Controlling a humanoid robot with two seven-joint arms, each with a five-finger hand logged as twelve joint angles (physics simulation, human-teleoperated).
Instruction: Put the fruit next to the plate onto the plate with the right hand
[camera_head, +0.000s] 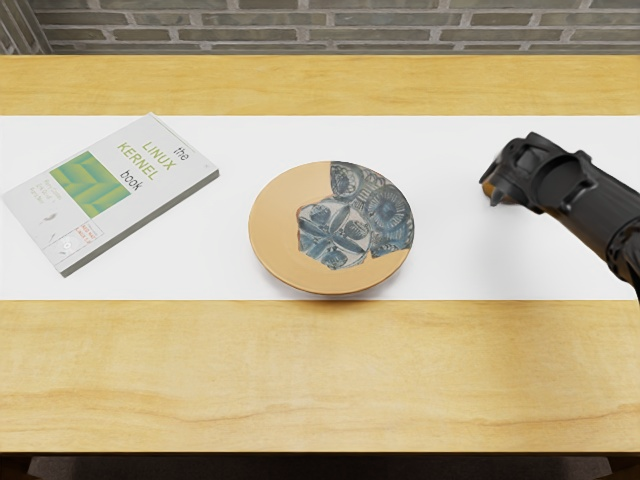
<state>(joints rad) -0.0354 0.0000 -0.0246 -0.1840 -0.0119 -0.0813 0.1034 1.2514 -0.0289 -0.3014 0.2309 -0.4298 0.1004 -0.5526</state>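
Only R arm (605, 215) seen, all black. Enters from R edge at approx mid-height, slants up & leftward toward pic centre. Thick at forearm, built of rounded segments, widest near the edge, partly cut off by frame at lower R. Roughly straight thru wrist, no sharp kink seen. Ends in R hand (520, 172), upper-R part of view, back facing cam, bulk bunched into compact dark lump. Palm side turned down & away, hidden. Can't read grip state from this angle: too dark, self-occluded.
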